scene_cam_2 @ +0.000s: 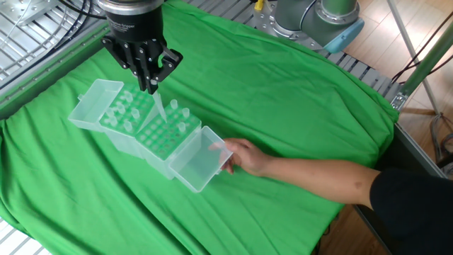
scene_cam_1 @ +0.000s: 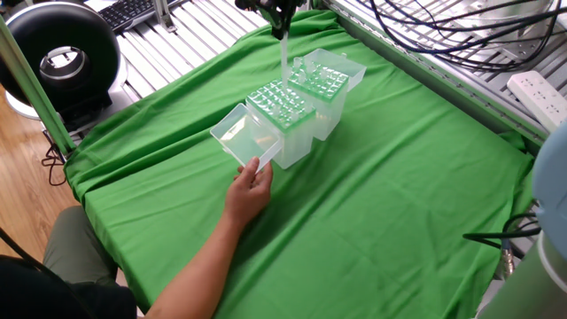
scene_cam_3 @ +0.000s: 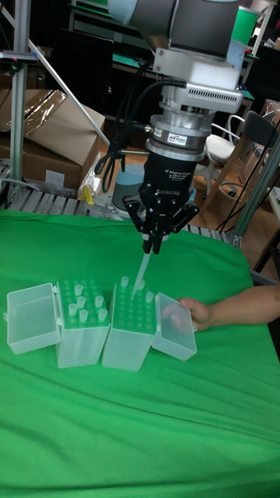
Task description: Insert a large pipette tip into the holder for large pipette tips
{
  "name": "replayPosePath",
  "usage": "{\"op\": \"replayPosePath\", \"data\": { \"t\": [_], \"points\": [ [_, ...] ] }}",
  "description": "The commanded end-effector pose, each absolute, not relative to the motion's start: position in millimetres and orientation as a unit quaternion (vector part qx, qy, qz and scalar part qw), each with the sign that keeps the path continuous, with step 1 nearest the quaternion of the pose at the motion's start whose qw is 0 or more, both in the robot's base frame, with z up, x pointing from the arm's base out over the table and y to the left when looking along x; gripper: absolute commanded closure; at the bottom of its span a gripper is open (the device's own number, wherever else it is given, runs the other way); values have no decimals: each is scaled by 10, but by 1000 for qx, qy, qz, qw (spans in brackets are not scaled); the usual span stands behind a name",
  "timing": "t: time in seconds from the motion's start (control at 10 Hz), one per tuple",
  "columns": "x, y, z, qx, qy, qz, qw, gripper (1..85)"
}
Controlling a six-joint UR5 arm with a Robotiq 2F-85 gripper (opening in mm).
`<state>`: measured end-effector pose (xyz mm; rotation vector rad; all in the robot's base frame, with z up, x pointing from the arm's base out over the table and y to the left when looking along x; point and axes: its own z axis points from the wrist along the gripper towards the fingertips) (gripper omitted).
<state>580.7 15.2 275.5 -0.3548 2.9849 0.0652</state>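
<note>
The holder for large pipette tips (scene_cam_3: 131, 331) is the translucent box with a greenish grid top (scene_cam_1: 282, 108). Its clear lid (scene_cam_2: 198, 161) is swung open toward a person's hand. My gripper (scene_cam_3: 152, 247) is shut on a clear large pipette tip (scene_cam_3: 142, 272), which hangs nearly upright. The tip (scene_cam_2: 160, 111) has its lower end just above the far edge of the holder's grid (scene_cam_2: 166, 131). In one fixed view the gripper (scene_cam_1: 282, 25) sits at the top edge with the tip (scene_cam_1: 283, 60) below it.
Another grid-topped box (scene_cam_3: 82, 319) with several tips standing in it adjoins the holder, its lid (scene_cam_2: 95, 105) open. A person's hand (scene_cam_2: 244, 154) holds the holder's lid, with the forearm (scene_cam_1: 190, 266) stretched across the green cloth (scene_cam_1: 399, 177). Cables and rails (scene_cam_1: 443, 35) border the table.
</note>
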Motion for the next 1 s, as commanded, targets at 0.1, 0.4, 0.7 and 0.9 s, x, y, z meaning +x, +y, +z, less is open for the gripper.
{"op": "replayPosePath", "data": {
  "t": [0.1, 0.4, 0.7, 0.9],
  "points": [
    [5803, 170, 2719, -118, 990, 30, 73, 750],
    [5822, 176, 2705, -118, 990, 33, 76, 750],
    [5842, 167, 2683, -119, 989, 34, 79, 750],
    [5871, 166, 2644, -120, 988, 37, 85, 750]
  ]
}}
